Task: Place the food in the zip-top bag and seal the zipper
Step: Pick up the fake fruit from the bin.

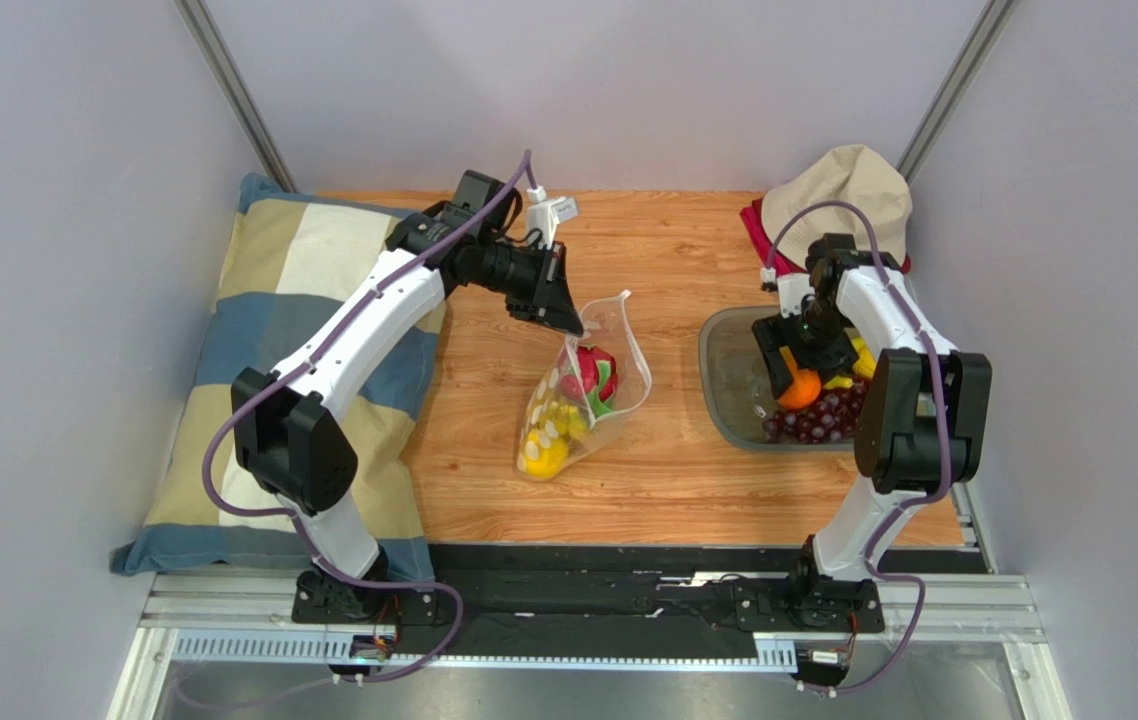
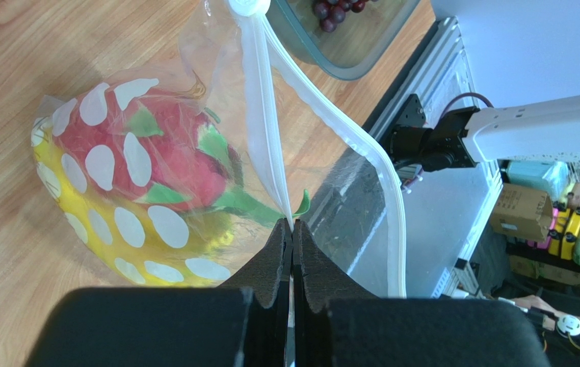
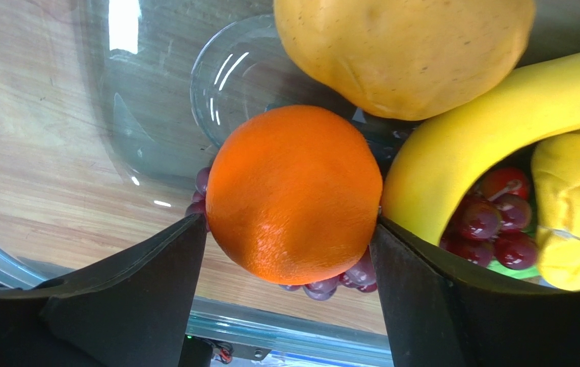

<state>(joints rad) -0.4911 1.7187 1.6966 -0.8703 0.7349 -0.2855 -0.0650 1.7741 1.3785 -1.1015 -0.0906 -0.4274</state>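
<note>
The zip-top bag (image 1: 586, 398) lies mid-table, its mouth lifted toward my left gripper (image 1: 553, 315). In the left wrist view the bag (image 2: 79, 222) holds a pink dragon fruit (image 2: 163, 160) and yellow fruit. There my left gripper (image 2: 292, 223) is shut on the white zipper (image 2: 258, 99) strip, with the other lip hanging apart. My right gripper (image 1: 798, 375) is down in the grey tray (image 1: 725, 375). Its fingers (image 3: 155, 290) press both sides of the orange (image 3: 293, 191). Around it lie a banana (image 3: 484, 130), a yellow fruit (image 3: 400, 46) and dark grapes (image 3: 492, 222).
A checked pillow (image 1: 275, 345) covers the table's left side, under the left arm. A beige hat (image 1: 846, 188) on a red cloth (image 1: 756, 225) sits behind the tray. Bare wood shows between the bag and the tray.
</note>
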